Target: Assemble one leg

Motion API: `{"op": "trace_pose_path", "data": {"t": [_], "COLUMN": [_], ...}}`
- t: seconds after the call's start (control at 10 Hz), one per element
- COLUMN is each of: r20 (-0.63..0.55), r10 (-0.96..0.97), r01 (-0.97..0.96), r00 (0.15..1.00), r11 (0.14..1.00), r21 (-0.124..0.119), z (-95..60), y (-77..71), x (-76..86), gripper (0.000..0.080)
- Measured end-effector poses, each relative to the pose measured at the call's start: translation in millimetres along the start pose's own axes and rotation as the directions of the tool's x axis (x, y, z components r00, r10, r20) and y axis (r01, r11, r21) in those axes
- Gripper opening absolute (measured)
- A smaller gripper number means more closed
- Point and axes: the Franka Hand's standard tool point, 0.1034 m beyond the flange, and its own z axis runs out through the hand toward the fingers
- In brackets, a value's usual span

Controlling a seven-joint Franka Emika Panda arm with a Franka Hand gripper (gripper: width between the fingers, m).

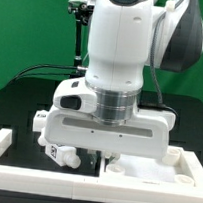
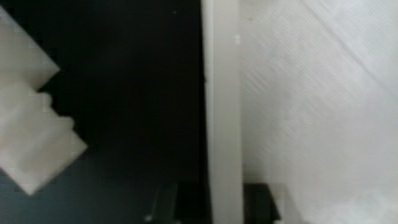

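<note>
The leg (image 1: 72, 159), seemingly the small rounded white peg low beside the hand in the exterior view, is not in your gripper (image 2: 224, 200). Its dark fingertips (image 2: 187, 200) stand either side of the raised rim (image 2: 222, 80) of the tabletop (image 2: 320, 100), close against it; whether they pinch, you cannot tell. Spread clear, rise straight, then come down squarely across the peg.
</note>
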Motion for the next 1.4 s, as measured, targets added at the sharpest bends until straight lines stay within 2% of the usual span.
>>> {"op": "trace_pose_path", "data": {"t": [0.3,0.4,0.5,0.7,0.8,0.9,1.0,1.1,1.4], "r20": [0.009,0.009,0.020,0.051,0.073,0.100,0.105,0.089,0.127], "r10": [0.006,0.006,-0.024,-0.067,-0.074,-0.068,-0.067,-0.067,-0.073], "r01": [-0.006,-0.006,0.023,0.066,0.072,0.064,0.063,0.064,0.068], "r00": [1.000,1.000,1.000,0.996,0.995,0.993,0.992,0.994,0.989], "r11": [1.000,1.000,1.000,0.998,0.997,0.997,0.997,0.997,0.997], "r21": [-0.001,-0.001,0.004,0.023,0.033,0.041,0.042,0.038,0.045], "z": [0.0,0.1,-4.0,-33.9,-43.4,-48.7,-51.1,-49.0,-46.4], "y": [0.7,0.7,4.3,23.8,30.3,33.5,33.5,33.7,34.2], "x": [-0.7,-0.7,-3.3,-20.7,-31.2,-38.5,-40.4,-37.4,-41.9], "gripper": [0.0055,0.0155,0.0292,0.0592,0.0592,0.0634,0.0645,0.0645,0.0649]}}
